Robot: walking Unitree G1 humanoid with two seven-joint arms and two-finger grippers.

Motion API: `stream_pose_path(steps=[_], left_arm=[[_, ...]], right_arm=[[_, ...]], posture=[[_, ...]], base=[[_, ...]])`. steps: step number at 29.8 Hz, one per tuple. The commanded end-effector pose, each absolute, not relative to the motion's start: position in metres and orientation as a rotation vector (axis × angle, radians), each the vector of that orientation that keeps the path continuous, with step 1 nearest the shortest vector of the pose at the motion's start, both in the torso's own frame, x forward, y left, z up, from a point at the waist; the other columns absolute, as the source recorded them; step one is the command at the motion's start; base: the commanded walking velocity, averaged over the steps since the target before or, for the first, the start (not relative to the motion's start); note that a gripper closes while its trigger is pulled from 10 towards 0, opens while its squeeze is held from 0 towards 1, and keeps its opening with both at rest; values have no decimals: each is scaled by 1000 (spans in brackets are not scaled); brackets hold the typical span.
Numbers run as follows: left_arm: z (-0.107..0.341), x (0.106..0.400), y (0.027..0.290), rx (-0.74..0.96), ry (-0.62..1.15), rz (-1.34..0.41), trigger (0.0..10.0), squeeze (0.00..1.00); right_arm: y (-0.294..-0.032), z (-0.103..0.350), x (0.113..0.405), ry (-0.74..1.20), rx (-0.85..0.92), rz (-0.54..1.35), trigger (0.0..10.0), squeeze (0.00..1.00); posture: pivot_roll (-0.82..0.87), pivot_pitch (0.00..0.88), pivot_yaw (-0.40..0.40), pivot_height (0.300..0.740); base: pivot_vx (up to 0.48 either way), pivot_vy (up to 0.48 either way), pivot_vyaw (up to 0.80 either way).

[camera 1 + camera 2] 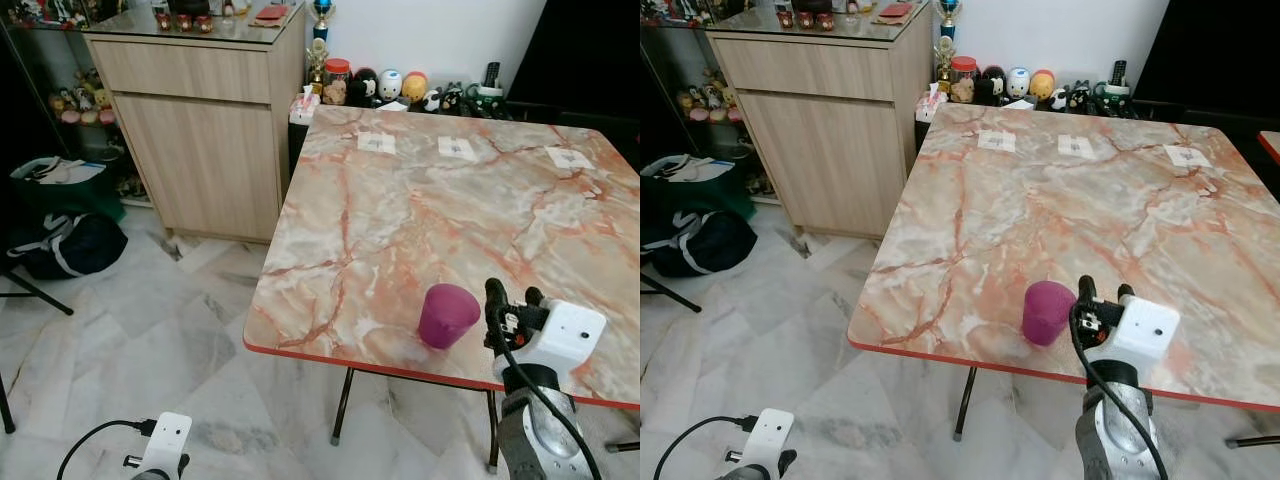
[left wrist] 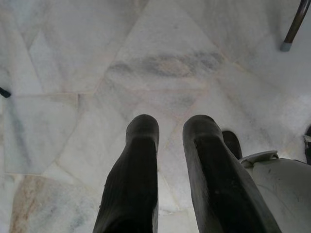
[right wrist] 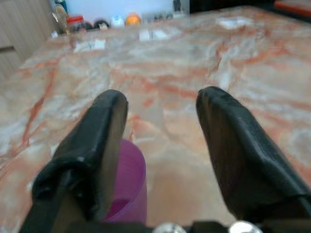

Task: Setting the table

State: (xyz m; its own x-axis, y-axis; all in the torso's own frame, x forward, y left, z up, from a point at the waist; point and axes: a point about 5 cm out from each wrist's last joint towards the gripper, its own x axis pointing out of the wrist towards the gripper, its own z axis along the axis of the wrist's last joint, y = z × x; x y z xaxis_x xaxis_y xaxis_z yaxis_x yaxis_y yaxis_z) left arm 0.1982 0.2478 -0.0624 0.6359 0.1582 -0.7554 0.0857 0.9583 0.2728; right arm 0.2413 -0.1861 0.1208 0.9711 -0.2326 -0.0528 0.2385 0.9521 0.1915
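A purple cup point(image 1: 447, 313) stands upright on the marble table point(image 1: 400, 200), close to its front edge. My right gripper point(image 1: 514, 293) is just to the cup's right at the table's edge, open, with nothing between its fingers. In the right wrist view the cup point(image 3: 129, 184) sits outside the gap, beside and partly behind one finger point(image 3: 104, 131). My left gripper point(image 2: 171, 124) hangs low over the floor tiles, its fingers slightly apart and holding nothing.
Three small paper squares point(image 1: 377, 143) lie along the table's far side, with figurines and a jar point(image 1: 390, 85) behind them. A wooden cabinet point(image 1: 200, 140) stands to the left, with bags point(image 1: 60, 240) on the floor beside it. A table leg point(image 1: 342, 405) reaches the marble floor.
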Motion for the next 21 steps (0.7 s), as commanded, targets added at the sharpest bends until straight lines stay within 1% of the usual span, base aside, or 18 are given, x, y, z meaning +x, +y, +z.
stream_pose_path(steps=[1, 4, 7, 13, 16, 21], left_arm=[[-64, 195, 249, 289, 898, 43, 10000, 0], [-64, 195, 249, 290, 897, 44, 10000, 0], [-64, 195, 249, 288, 897, 45, 10000, 0], [-64, 195, 249, 287, 896, 48, 10000, 0], [-64, 195, 249, 287, 895, 48, 10000, 0], [-64, 195, 249, 288, 895, 47, 10000, 0]], right_arm=[[-189, 124, 242, 48, 213, -249, 10000, 0], [-189, 122, 245, 66, 242, -249, 10000, 0], [-195, 110, 248, 145, 274, -277, 10000, 0], [-192, 96, 246, 232, 345, -237, 10000, 0], [-195, 94, 244, 241, 370, -261, 10000, 0], [-195, 99, 248, 215, 390, -232, 10000, 0]], posture=[[140, 5, -65, 740], [140, 6, -67, 740], [143, 6, -67, 740], [147, 9, -69, 740], [147, 9, -69, 740], [143, 8, -66, 740]], base=[[0, 0, 0], [0, 0, 0], [0, 0, 0], [0, 0, 0], [0, 0, 0], [0, 0, 0]])
